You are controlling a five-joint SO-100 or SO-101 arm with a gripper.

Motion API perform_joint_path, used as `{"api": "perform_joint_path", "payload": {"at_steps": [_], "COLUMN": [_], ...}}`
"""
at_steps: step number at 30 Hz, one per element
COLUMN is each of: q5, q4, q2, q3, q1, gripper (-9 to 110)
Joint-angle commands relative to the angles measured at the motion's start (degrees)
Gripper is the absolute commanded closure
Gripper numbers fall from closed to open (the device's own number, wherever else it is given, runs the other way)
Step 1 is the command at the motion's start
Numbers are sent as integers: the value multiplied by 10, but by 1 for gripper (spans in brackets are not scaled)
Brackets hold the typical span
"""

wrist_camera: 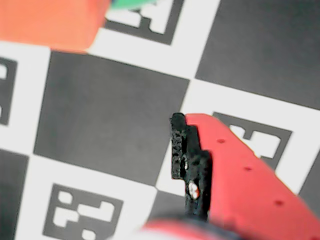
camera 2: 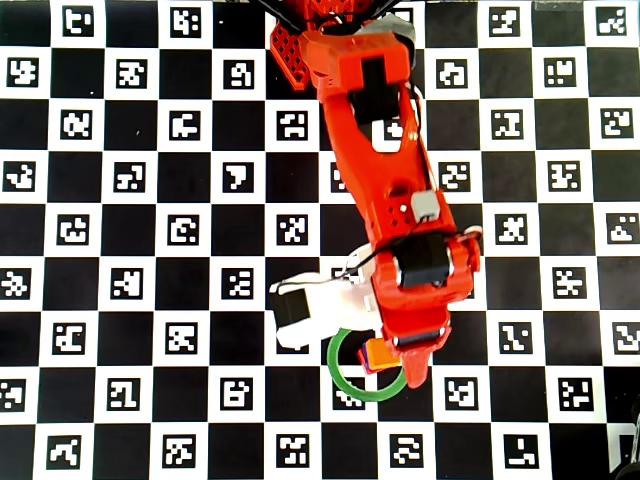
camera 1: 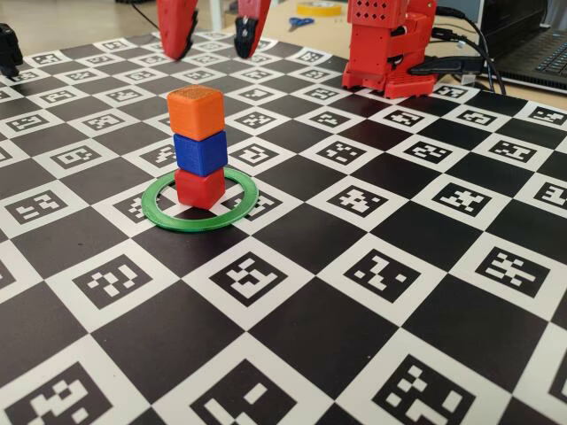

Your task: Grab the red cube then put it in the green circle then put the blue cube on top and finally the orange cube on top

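Red gripper [camera 1: 217,34] agape, empty.

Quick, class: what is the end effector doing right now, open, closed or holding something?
End effector: open and empty, its two fingers spread apart above the finished stack topped by the orange cube.

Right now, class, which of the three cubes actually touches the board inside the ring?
The red cube. It sits at the bottom of the stack inside the green ring, with the blue cube on it and the orange cube topmost.
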Motion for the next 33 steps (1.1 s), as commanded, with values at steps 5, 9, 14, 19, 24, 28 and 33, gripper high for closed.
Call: {"api": "perform_joint_path", "payload": {"at_steps": [5,9,14,19,24,28,33], "q5": [-40,-49,-102,-164,-258,-352,-413], "q4": [-52,-137,-207,-244,-277,-289,-309], "q2": [254,361,468,546,632,708,799], "q3": [221,374,518,621,726,813,914], "q1": [13,50,89,130,163,171,172], "gripper": [60,60,61,69,86,99,107]}}
